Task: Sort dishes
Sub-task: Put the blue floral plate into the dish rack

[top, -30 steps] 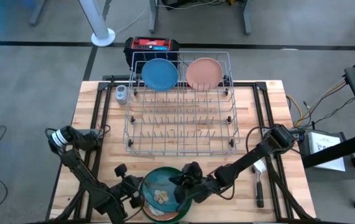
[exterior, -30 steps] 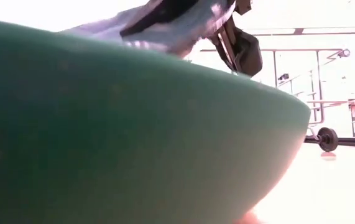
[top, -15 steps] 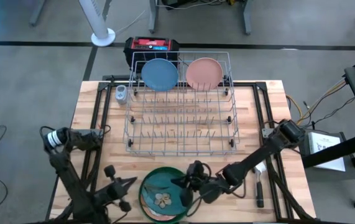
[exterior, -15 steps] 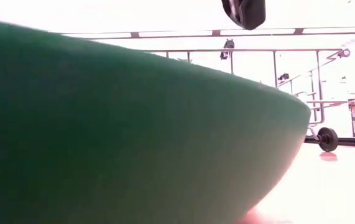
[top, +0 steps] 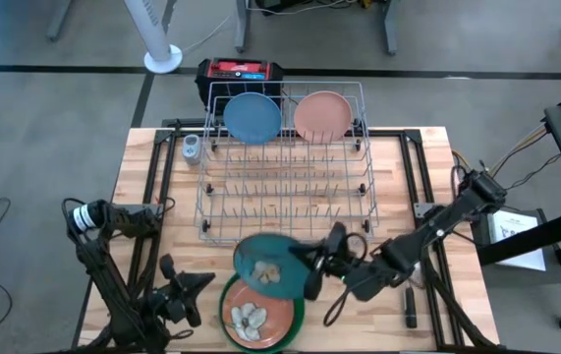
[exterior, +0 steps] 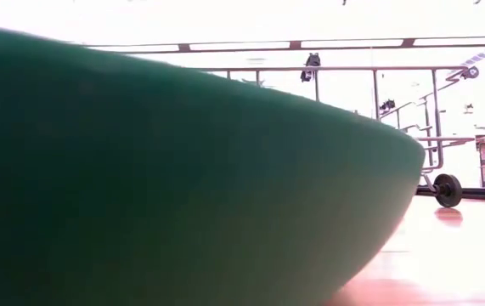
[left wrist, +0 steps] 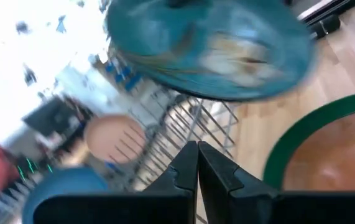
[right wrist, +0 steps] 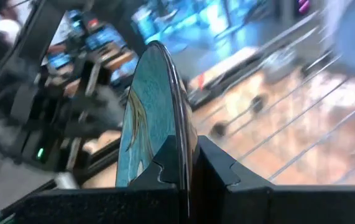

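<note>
My right gripper [top: 311,272] is shut on a teal plate [top: 268,264] with a pale pattern, held above the table just in front of the grey wire rack [top: 285,187]. Below it an orange-brown plate [top: 257,317] lies in the larger green plate [top: 300,307], whose outer wall fills the low view [exterior: 183,187]. My left gripper [top: 190,290] is shut and empty, left of that stack; it also shows in the left wrist view [left wrist: 197,163]. A light blue plate [top: 252,116] and a pale pink plate [top: 321,114] stand on edge at the rack's far end. My right gripper pinches the teal plate's rim [right wrist: 181,146] between its two fingers, one finger on each face, on the side of the plate toward the table's right edge. The fingers come roughly level from the right. The plate is lifted clear of the stack and tilted.
A black brush handle [top: 409,313] lies on the table on the near side of my right arm. A small grey cup [top: 192,147] stands left of the rack's far end. A red and black box [top: 241,71] sits beyond the table's far edge.
My right gripper has lifted the teal plate off the stack and carried it up and toward the rack, tipping it; the orange-brown plate beneath now shows. My left gripper has risen and turned beside the stack.
</note>
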{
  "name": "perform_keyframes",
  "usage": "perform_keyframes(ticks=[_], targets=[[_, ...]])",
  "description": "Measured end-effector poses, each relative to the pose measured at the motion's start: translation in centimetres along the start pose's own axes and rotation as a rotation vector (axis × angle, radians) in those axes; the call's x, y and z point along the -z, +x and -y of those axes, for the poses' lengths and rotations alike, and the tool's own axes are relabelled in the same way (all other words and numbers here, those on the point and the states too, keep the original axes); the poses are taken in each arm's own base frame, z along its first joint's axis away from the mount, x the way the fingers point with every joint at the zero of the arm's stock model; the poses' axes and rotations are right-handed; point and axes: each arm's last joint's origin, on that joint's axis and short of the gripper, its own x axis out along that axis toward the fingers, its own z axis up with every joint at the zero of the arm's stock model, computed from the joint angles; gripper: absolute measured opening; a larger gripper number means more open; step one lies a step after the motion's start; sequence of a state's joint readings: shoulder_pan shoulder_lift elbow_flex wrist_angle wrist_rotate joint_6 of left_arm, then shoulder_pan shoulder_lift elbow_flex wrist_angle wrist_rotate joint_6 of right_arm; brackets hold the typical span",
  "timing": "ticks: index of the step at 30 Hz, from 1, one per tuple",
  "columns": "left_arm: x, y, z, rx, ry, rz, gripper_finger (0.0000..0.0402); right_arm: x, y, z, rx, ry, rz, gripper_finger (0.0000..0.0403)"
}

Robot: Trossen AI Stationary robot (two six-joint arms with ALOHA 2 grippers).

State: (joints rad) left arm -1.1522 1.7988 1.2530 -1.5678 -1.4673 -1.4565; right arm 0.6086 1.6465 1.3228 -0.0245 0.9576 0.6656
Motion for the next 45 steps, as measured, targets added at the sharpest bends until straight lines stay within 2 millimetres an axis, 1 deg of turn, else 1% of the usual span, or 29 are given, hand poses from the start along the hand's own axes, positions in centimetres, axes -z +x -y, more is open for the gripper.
perform_keyframes(ticks=[5,7,10,12,15,17,20,22,24,27,30,35,38,45], targets=[[1.8,0.7,-0.5,-0.027,0.119,0.051,0.0,-2.6,-1.4,1.1,0.147,-0.061,0.125,0.001],[2.3,1.3,-1.2,-0.049,0.138,0.067,0.0,-3.3,-1.8,1.5,0.195,-0.078,0.159,0.001],[3.2,2.4,-2.3,-0.083,0.16,0.041,0.0,-4.4,-2.1,2.1,0.269,-0.109,0.205,0.001],[4.0,3.1,-3.1,-0.104,0.158,0.02,0.0,-5.1,-2.0,2.7,0.31,-0.119,0.222,0.001],[5.3,3.7,-3.6,-0.121,0.087,-0.033,0.0,-6.2,-1.5,4.0,0.361,-0.14,0.223,0.001],[6.2,3.7,-3.6,-0.12,0.067,-0.043,0.0,-7.1,-1.2,5.1,0.396,-0.149,0.222,0.001],[6.9,3.2,-3.6,-0.107,0.108,-0.02,0.0,-8.5,-0.8,6.9,0.44,-0.149,0.212,0.001],[6.9,3.1,-3.9,-0.104,0.142,-0.01,0.0,-9.5,-0.7,8.1,0.467,-0.139,0.213,0.001],[6.8,3.1,-4.2,-0.105,0.134,-0.008,0.0,-10.4,-0.7,9.1,0.498,-0.136,0.219,0.001],[6.5,3.2,-4.4,-0.11,0.13,0.007,0.0,-11.2,-0.8,10.2,0.531,-0.146,0.216,0.001],[6.1,3.2,-4.6,-0.111,0.203,0.018,0.0,-11.6,-1.0,11.0,0.555,-0.143,0.209,0.001],[4.7,3.3,-5.3,-0.12,0.324,0.003,0.0,-11.6,-1.6,12.0,0.589,-0.123,0.2,0.001],[4.0,3.5,-6.0,-0.131,0.369,-0.009,0.0,-11.7,-2.0,12.4,0.605,-0.099,0.209,0.001],[3.5,4.5,-8.4,-0.168,0.47,-0.065,0.0,-12.6,-2.2,13.4,0.641,-0.084,0.23,0.001]])
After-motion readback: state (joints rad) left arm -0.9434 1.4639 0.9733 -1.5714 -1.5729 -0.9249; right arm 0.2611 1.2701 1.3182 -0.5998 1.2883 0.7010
